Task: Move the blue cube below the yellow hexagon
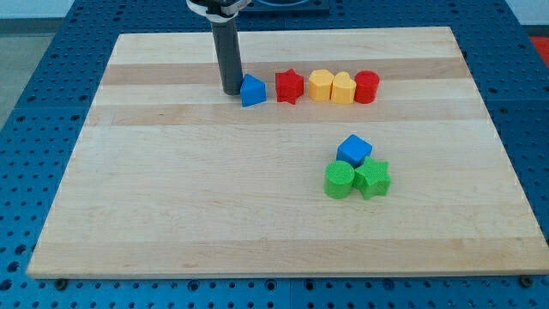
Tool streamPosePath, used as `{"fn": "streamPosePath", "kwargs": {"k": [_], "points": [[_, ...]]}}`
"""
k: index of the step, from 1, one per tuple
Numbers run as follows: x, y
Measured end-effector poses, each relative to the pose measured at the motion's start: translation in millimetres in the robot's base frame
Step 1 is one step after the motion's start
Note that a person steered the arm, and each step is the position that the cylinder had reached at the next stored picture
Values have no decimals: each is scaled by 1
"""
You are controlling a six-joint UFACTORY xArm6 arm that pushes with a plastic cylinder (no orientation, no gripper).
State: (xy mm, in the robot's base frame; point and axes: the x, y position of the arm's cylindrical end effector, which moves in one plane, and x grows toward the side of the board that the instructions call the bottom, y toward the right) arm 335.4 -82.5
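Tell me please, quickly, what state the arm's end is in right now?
My tip: a bare rod with nothing to open or close, holding nothing, resting just left of the blue pentagon-like block.

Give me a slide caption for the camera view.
My tip beside a blue block; blue cube below the yellow hexagon.

We have one view only; it looks down at a slant from the near edge, taking in the whole surface (171,215).
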Motion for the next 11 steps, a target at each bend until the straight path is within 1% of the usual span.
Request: {"fn": "streamPosePath", "kwargs": {"k": [2,3,4,5,6,7,8,9,10,11], "points": [[-3,6],[14,-2],[91,-17],[98,-18],[123,-1],[184,61],[193,71],[247,109],[263,135],[284,186]]}}
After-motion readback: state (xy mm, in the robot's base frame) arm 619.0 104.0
